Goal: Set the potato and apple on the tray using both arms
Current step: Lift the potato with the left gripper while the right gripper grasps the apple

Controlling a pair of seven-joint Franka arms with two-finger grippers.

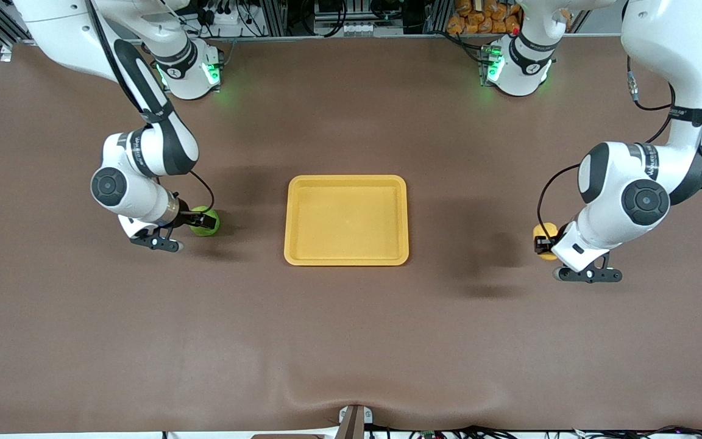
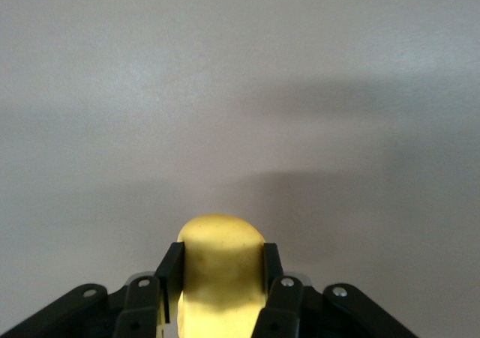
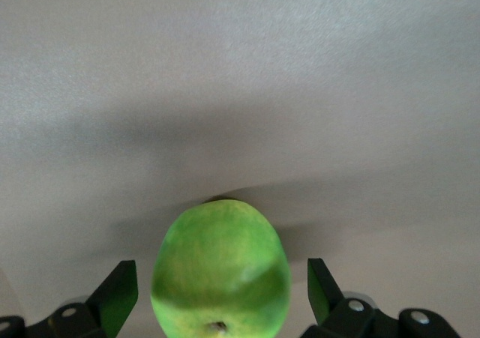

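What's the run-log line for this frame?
left claw: shut on potato | right claw: open around apple, no grip | tray: bare, mid-table | stage: pickup

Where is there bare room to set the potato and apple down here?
The flat yellow-orange plastic tray holds nothing. Bare brown table lies on all its sides. Crowded spots: the left gripper, shut on the oblong yellow potato, and the open right gripper around the round green apple.

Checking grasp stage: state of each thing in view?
Potato: clamped in left gripper, above the table.
Apple: on the table between the open fingers of right gripper, ungripped.
Tray: empty, flat at mid-table.
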